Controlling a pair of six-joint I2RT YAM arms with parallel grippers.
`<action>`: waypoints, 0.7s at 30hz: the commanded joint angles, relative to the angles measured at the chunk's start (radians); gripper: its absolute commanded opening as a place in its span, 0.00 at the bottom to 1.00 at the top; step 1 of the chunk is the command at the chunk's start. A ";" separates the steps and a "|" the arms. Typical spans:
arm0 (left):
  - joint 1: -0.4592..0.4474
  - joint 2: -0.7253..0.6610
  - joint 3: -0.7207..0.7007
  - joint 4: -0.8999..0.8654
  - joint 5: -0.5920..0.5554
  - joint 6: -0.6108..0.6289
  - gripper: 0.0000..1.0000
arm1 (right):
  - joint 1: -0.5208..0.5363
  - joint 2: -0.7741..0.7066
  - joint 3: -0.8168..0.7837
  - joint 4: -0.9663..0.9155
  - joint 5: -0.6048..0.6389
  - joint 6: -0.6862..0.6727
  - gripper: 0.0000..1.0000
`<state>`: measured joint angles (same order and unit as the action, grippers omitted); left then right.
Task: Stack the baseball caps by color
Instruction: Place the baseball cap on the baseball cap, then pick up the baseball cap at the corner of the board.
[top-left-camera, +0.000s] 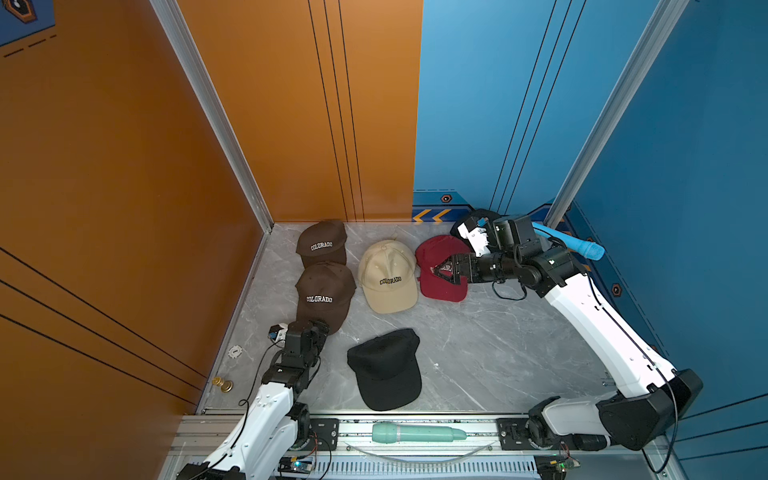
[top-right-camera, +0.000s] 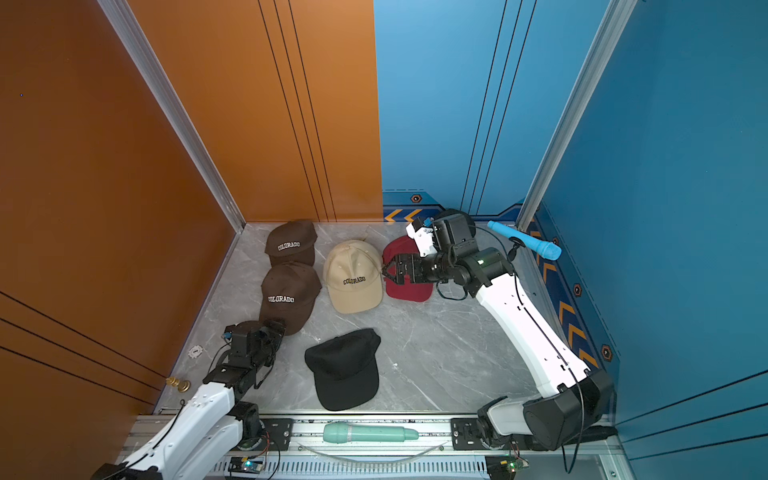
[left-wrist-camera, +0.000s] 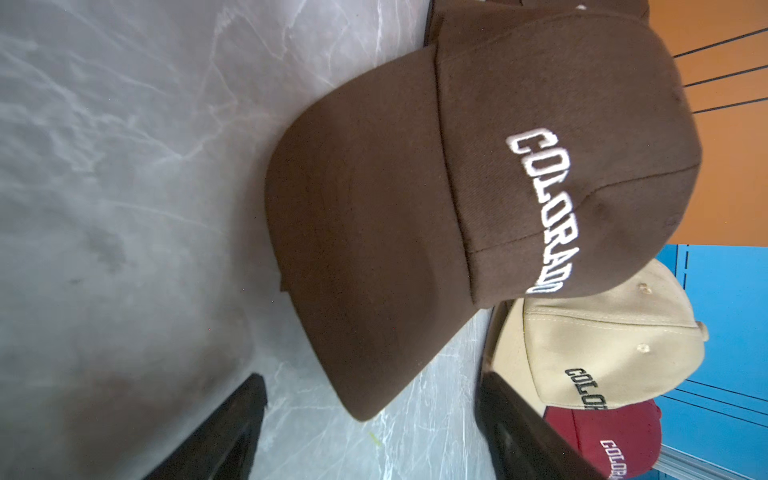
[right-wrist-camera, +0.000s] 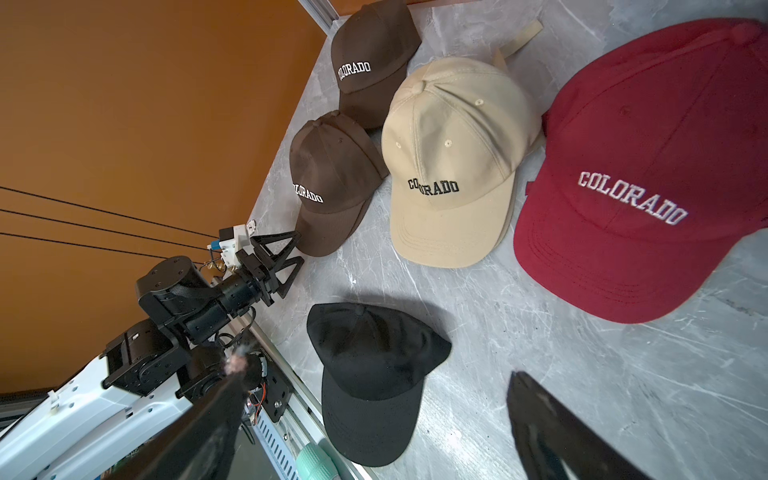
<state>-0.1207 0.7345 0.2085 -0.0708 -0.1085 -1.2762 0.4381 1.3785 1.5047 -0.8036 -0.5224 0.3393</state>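
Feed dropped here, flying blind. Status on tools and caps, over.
Left tool open at brim of near brown cap. Right tool open, above red cap. Far brown cap not yet stacked. Nothing blocking.

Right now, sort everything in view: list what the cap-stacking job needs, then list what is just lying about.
For the job: far brown cap, near brown cap, beige cap, red cap, black cap.

Lying about: blue microphone, mint microphone, small brass piece, white disc.
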 joint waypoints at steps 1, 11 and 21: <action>0.001 -0.075 0.081 -0.181 -0.022 0.041 0.85 | -0.005 0.025 0.025 0.002 -0.015 -0.011 1.00; 0.143 0.033 0.441 -0.417 0.073 0.255 0.91 | -0.005 0.106 0.098 0.023 -0.052 -0.016 1.00; 0.162 0.511 0.982 -0.520 0.117 0.434 0.91 | -0.006 0.163 0.165 0.028 -0.038 -0.018 1.00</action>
<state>0.0330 1.1702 1.0847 -0.5217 -0.0284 -0.9283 0.4374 1.5314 1.6363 -0.7918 -0.5564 0.3363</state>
